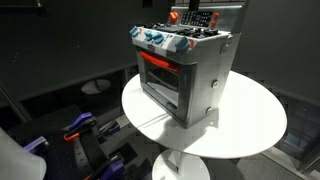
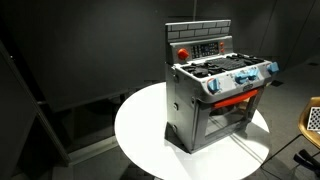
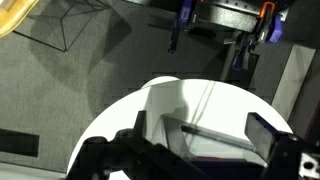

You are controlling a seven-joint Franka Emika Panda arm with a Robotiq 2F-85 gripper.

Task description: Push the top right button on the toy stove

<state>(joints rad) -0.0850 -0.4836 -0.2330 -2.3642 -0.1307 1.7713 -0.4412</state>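
Observation:
The toy stove (image 1: 185, 75) is a boxy silver-grey oven with a red-orange door handle above a dark window and blue knobs along its front. It stands on a round white table (image 1: 250, 125) and shows in both exterior views (image 2: 215, 95). Its light raised back panel (image 2: 200, 45) carries a red button (image 2: 183, 53) and small keys. My gripper (image 3: 200, 140) shows in the wrist view and at the top edge of an exterior view. It hangs above the stove's upper edge (image 3: 215, 135), and its two dark fingers are spread wide with nothing between them. The arm is partly in frame in one exterior view.
The white table also shows in an exterior view (image 2: 140, 130) and in the wrist view (image 3: 190, 100). Blue and orange clamps are fixed to my dark mount beside and beyond the table (image 3: 180, 25). A yellow object (image 2: 312, 120) stands at one edge. Dark walls surround the scene.

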